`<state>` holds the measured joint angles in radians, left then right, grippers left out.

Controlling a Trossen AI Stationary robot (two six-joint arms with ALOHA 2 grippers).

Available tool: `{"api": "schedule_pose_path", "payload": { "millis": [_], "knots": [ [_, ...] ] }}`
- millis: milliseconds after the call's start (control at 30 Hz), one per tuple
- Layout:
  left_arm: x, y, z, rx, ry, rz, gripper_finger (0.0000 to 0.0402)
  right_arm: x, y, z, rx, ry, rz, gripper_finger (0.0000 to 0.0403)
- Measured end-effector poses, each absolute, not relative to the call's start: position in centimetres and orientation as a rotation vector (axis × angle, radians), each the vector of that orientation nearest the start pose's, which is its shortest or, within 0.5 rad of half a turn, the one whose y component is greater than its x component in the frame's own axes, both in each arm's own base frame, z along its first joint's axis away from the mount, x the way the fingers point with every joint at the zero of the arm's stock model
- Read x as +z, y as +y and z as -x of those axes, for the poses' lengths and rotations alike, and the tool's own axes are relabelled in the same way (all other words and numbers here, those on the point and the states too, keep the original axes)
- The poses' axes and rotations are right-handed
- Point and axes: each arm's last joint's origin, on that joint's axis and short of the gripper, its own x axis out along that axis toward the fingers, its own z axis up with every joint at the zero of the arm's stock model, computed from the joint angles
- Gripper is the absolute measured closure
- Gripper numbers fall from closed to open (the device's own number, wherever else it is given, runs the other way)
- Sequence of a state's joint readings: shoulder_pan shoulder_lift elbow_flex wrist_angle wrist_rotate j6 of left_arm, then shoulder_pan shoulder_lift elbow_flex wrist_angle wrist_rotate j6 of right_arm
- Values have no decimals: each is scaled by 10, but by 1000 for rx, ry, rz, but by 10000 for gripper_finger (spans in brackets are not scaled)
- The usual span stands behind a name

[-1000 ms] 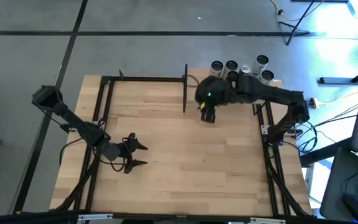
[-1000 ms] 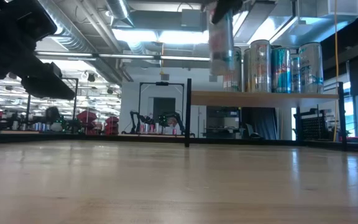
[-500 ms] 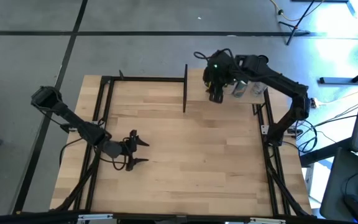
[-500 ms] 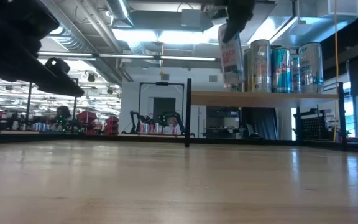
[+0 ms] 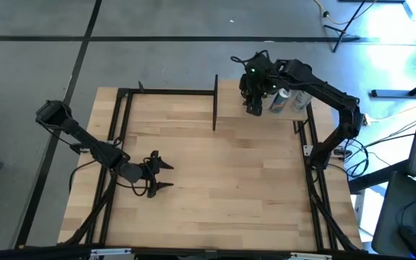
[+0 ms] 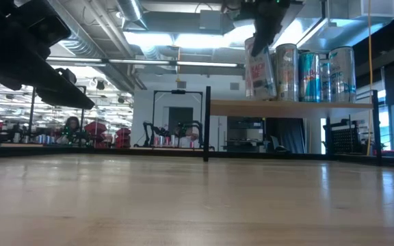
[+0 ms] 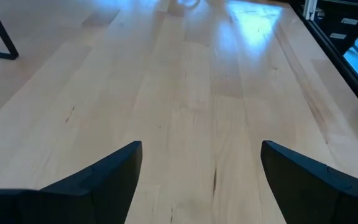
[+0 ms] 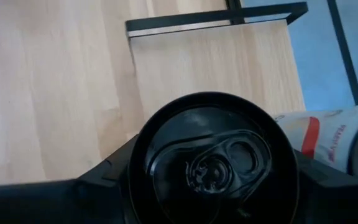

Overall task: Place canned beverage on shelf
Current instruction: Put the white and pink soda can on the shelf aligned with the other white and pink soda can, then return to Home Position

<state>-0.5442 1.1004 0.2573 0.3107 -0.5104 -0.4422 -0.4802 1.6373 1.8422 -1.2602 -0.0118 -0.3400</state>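
Note:
A white canned beverage (image 6: 258, 68) with red print and a black top (image 8: 213, 158) hangs tilted over the left part of the shelf (image 6: 293, 107), held in my right gripper (image 5: 254, 101). The shelf is a light-wood board on black posts at the table's far right. The can's bottom is close above the board; I cannot tell whether it touches. My left gripper (image 5: 157, 175) stands open over the left of the table, with only bare wood between its fingers (image 7: 114, 171). My right gripper pinches the can between its two fingers, which lie on opposite sides of the can's wall just below the top rim (image 8: 135, 168). The fingers (image 8: 104, 180) come from above, slanting down. The can hangs below them, tilted, its top leaning away from the other cans.
At least four cans (image 6: 286, 72) (image 6: 308, 75) (image 6: 340, 74) stand on the shelf right of the held one; a white one (image 8: 328, 134) is close beside it. A black post (image 5: 214, 101) marks the shelf's left end. The wide wooden tabletop (image 5: 222, 180) lies in front.
My right gripper has carried the can toward the table's far edge and a little to the right, from in front of the shelf's left part to over the board beside the standing cans. The can, upright before, is tilted now.

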Motion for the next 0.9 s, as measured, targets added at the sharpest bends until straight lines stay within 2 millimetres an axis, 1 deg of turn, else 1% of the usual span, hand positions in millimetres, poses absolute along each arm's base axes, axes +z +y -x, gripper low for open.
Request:
{"api": "schedule_pose_path", "payload": {
  "millis": [133, 367, 667, 767, 900],
  "knots": [
    [149, -86, -168, 68, 455, 166, 87, 383, -148, -280, -261, 1083, 56, 173],
    [149, -86, -169, 67, 447, 172, 87, 384, -148, -280, -259, 1075, 73, 169],
    [151, -86, -169, 63, 430, 182, 87, 384, -147, -278, -269, 1098, 84, 76],
    [151, -86, -169, 62, 430, 176, 87, 386, -148, -277, -298, 1104, 104, 59],
    [151, -86, -169, 62, 431, 174, 87, 395, -147, -276, -322, 1077, 117, 50]
  ]
}}
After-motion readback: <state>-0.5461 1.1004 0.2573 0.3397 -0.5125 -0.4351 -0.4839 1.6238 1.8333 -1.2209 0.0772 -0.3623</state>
